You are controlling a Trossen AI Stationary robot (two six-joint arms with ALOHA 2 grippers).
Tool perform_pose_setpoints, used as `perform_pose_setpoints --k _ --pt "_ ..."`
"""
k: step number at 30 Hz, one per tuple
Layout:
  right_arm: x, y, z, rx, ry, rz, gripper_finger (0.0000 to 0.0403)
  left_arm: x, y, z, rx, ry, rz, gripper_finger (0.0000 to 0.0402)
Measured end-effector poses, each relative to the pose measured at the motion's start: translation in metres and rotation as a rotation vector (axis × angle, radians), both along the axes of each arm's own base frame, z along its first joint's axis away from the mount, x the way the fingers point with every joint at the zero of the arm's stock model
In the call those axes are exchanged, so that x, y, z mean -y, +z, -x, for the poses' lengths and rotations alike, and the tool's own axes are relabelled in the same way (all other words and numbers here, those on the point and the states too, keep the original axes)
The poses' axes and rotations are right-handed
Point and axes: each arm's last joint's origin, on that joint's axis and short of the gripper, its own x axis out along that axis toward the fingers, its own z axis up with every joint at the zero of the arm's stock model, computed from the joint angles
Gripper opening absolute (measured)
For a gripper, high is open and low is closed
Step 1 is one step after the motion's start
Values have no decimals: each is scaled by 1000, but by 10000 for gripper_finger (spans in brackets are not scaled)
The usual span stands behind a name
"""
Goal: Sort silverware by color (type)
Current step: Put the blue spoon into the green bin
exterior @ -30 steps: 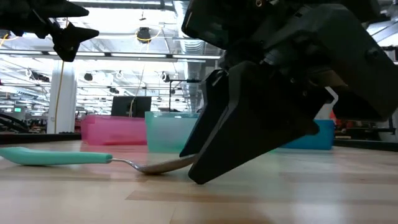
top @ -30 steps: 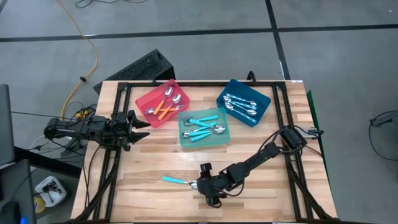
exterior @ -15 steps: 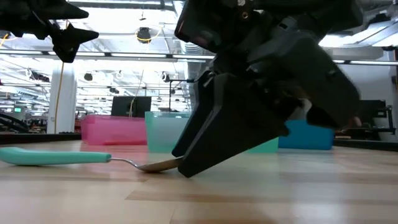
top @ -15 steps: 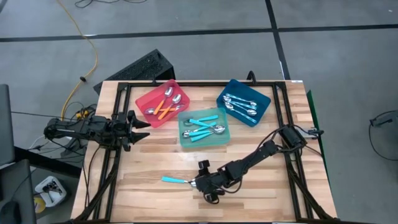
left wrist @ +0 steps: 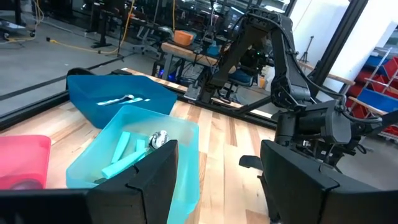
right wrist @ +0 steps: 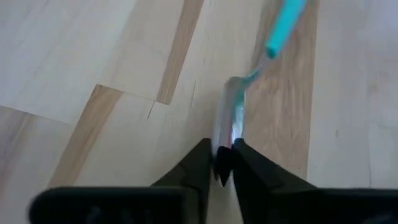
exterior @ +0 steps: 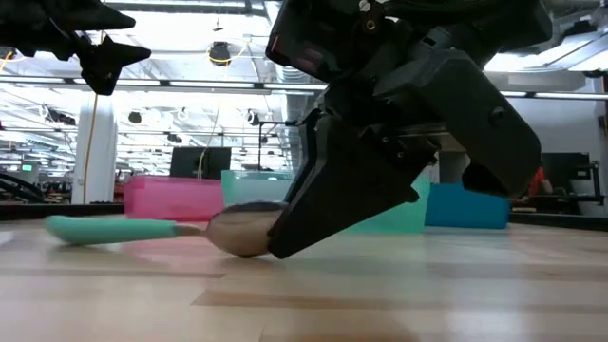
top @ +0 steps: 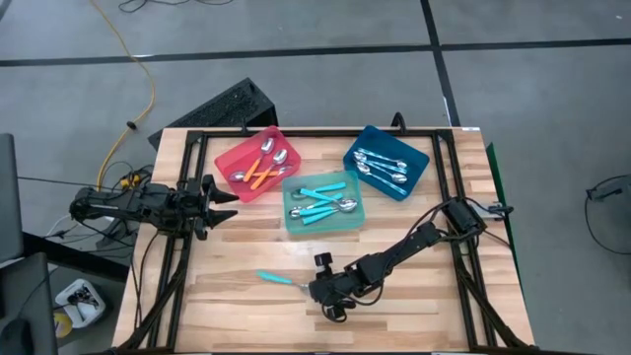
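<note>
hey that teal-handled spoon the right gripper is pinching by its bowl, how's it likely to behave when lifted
Probably stiff: the teal-handled spoon sticks out straight from the right gripper. Likely light, given its thin handle. Pinched only on the shiny bowl edge, it may pivot or slip.

Pale planked wood table, smooth matt. Glossy translucent plastic trays. Spoon: polished metal bowl, matt teal handle.

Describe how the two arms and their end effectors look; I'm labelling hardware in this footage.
Both arms are black, slim and jointed, with black cables trailing from their bases. The left end effector ends in two flat, angular black fingers, broad and plate-like up close. The right end effector has the same dark, wedge-shaped fingers, tapering to narrow tips, with a small black knob above its wrist. No markings are visible.
</note>
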Motion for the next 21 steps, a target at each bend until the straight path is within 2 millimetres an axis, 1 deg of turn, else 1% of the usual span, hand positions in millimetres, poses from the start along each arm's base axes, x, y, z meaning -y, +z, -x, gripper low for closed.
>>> perform_pose_setpoints --k 4,6,18,21 --pt "0 0 0 0 -23 -18 39 0 0 0 0 0 0 214" --pt "0 0 0 2 -33 -31 25 0 0 0 0 0 0 214" --pt "0 0 0 1 -102 -80 29 0 0 0 -5 0 -1 214" --pt "-3 0 2 13 -122 -59 28 0 -1 0 -14 0 -2 214"
